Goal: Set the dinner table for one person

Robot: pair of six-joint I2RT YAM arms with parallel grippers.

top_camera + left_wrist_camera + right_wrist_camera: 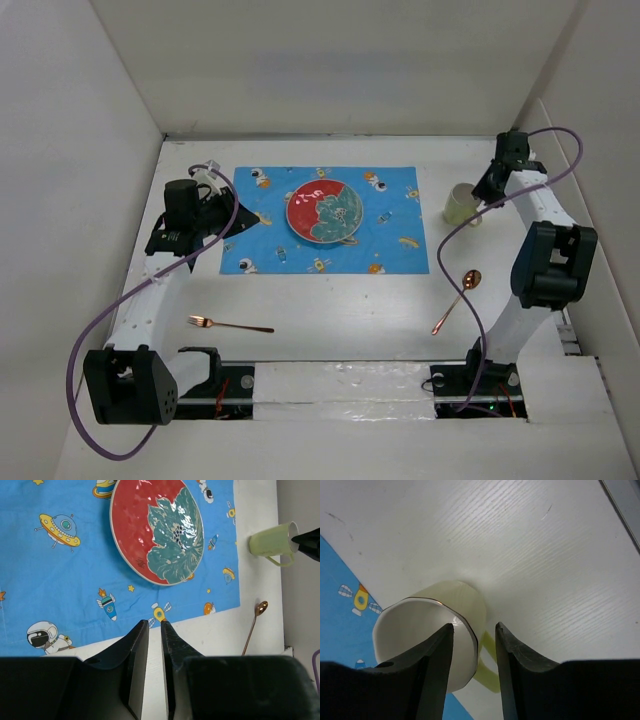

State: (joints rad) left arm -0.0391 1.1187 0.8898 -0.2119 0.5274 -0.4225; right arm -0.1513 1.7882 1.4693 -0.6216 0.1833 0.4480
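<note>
Near the front edge of the dinner table point(340, 310): fork point(230, 324) left, spoon point(456, 301) right, well apart, bare white between. Farther back, mat point(400, 225) with plate point(324, 212) on it; left gripper point(155, 625) at its left edge, almost closed, empty. Off the mat's right edge, mug point(460, 204), right gripper point(474, 627) part open astride its rim.

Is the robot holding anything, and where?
Nothing held yet. Right gripper straddles the rim of the pale yellow ceramic mug, beside its handle, not clamped; left gripper is empty.
</note>
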